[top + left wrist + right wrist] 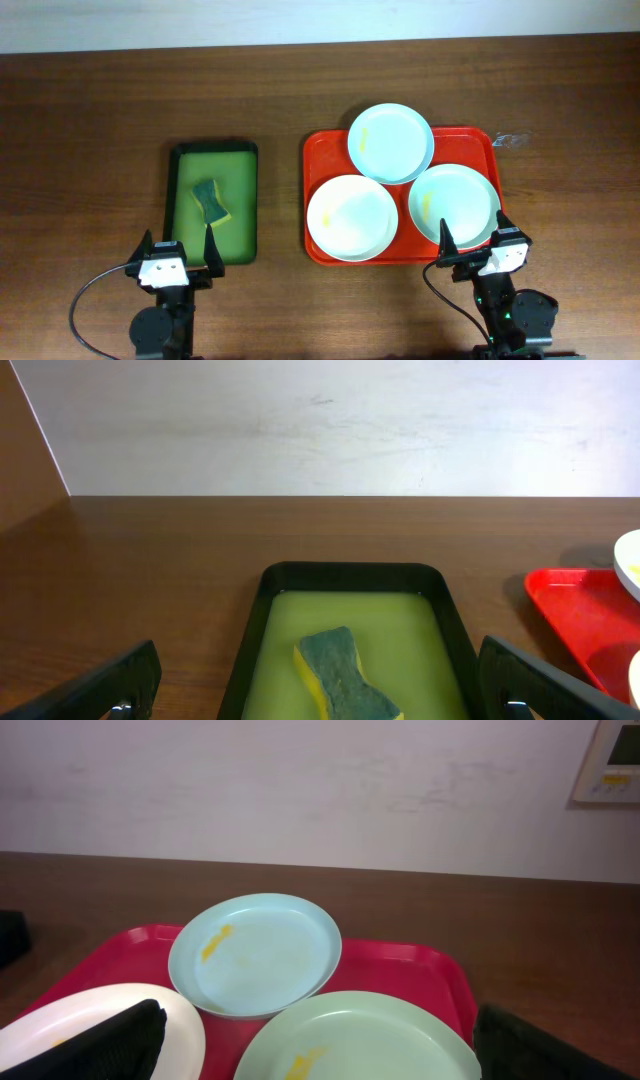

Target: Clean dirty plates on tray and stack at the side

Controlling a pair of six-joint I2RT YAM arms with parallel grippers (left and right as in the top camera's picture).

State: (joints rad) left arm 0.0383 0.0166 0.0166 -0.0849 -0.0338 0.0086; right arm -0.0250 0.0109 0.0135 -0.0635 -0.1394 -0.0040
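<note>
Right hand [318,1012], fingers wide apart; two nearer plates [350,1035] cut off.

Brown wood table [90,120] carries green tray [230,170], red tray [325,157], and possibly a clear wrapper scrap [514,139] beside the red tray.

A red tray [322,160] with rounded corners lies flat on the wooden table, right of centre. It holds three glossy round plates. A pale blue plate [391,143] overhangs its far rim. A white plate [351,217] sits front left and a pale green plate [454,205] front right. Yellow smears mark the blue and green ones.
</note>
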